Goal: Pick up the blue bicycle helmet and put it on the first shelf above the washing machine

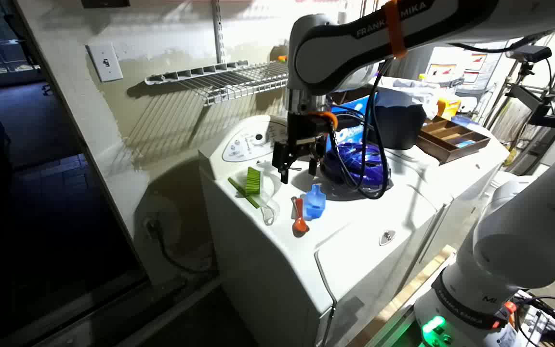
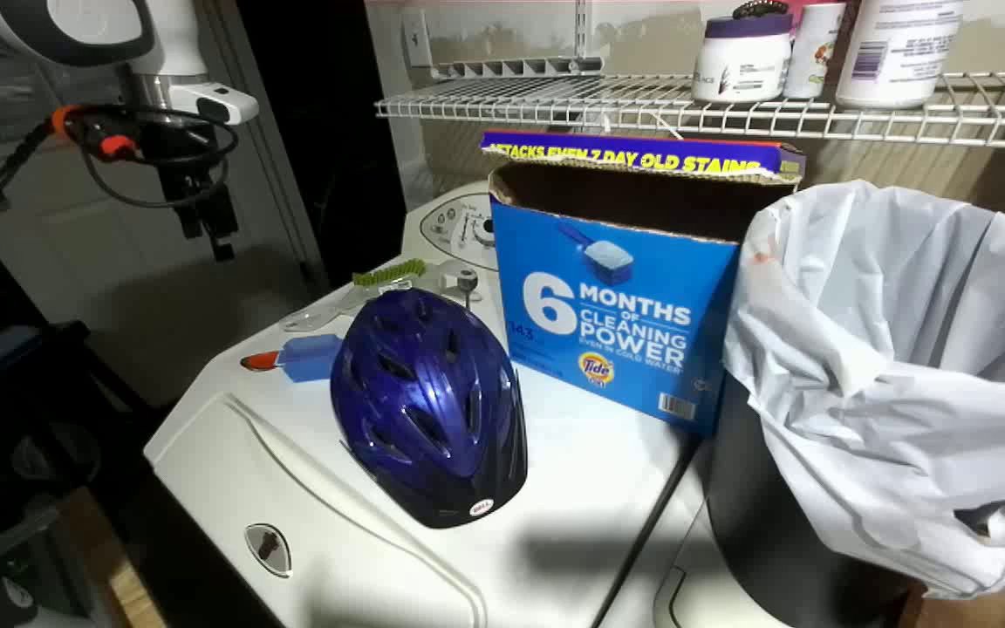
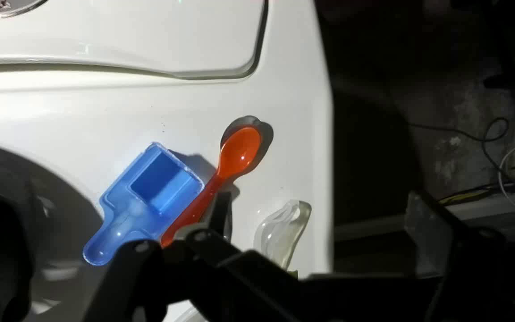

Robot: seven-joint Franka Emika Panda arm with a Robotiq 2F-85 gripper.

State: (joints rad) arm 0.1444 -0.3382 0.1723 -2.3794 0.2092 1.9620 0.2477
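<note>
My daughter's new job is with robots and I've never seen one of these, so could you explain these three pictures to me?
The big jointed thing is a robot arm, ending in a black claw. Two pictures were taken from outside, from different places; the third was taken from its wrist, looking down. On the washing machine lie a dark-blue bicycle helmet, a blue scoop, an orange spoon and a green-bristled brush. A large blue detergent box stands near the helmet, with a wire shelf higher up. Nothing is held: the claw hangs open in the air, touching none of these.
</note>
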